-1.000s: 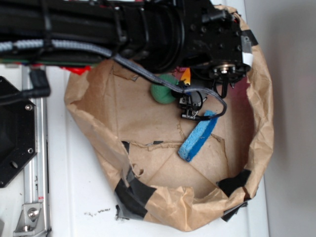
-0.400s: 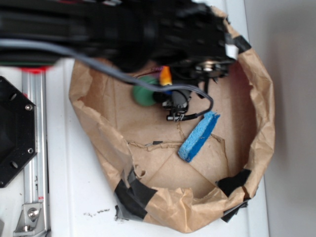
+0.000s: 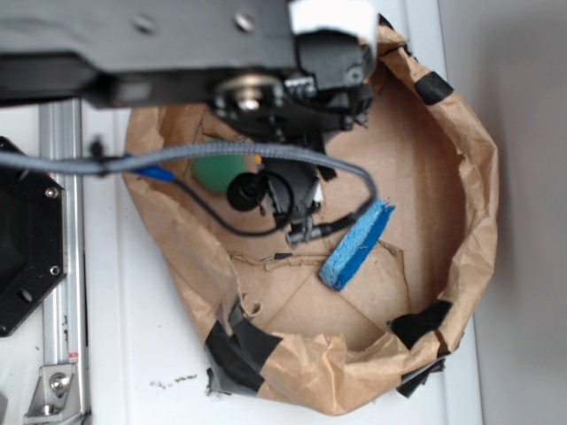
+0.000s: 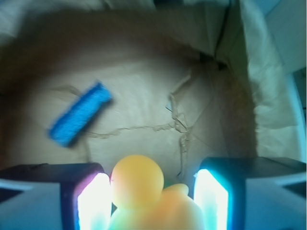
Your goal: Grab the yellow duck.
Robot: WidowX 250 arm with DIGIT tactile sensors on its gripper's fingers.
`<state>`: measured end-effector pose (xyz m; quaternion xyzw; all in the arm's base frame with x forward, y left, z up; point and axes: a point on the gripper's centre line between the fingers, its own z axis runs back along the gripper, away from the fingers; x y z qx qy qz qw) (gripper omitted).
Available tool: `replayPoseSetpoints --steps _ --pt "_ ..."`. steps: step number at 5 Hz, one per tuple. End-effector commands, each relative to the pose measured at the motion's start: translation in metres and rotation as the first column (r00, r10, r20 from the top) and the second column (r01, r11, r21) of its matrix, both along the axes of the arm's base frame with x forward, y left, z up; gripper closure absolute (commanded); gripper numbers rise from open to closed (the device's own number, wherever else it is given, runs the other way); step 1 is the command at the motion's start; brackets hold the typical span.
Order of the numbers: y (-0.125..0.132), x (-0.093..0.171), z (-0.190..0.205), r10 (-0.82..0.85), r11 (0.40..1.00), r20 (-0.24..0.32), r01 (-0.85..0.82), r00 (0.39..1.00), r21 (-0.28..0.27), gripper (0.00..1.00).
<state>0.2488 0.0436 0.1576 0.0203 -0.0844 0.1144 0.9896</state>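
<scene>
Looking through the wrist view, I see the small glossy yellow rubber duck [image 4: 144, 194] sitting between the two glowing pads [image 4: 93, 201] of the black gripper [image 4: 151, 201], its rounded orange-tinged head uppermost. The left-hand pad lies close against the duck's side; a narrow gap shows between the duck and the right-hand pad. I cannot tell whether the pads are pressing on the duck or only bracketing it.

Beyond the duck, the crumpled brown paper liner [image 4: 144, 96] forms the floor and walls of the bin. The blue rectangular sponge [image 4: 79, 120] lies flat on that floor, up and to the left of the duck, well apart from it.

In the exterior view, the black robot arm [image 3: 177, 44] reaches across the top of the bin, and the gripper [image 3: 297, 217] hangs inside the paper liner [image 3: 478, 204]. I can see only a small orange-yellow bit of the duck in this view; the arm and wrist cover the rest. The green ball [image 3: 217, 173] shows partly behind a grey cable [image 3: 177, 152], just left of the wrist. The blue sponge [image 3: 357, 245] lies to the lower right of the gripper.
</scene>
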Motion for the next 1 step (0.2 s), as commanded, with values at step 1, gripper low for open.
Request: replayPoseSetpoints --steps 1 --pt "-0.0149 0.0142 0.0096 -0.002 1.000 -0.028 0.002 1.000 0.015 1.00"
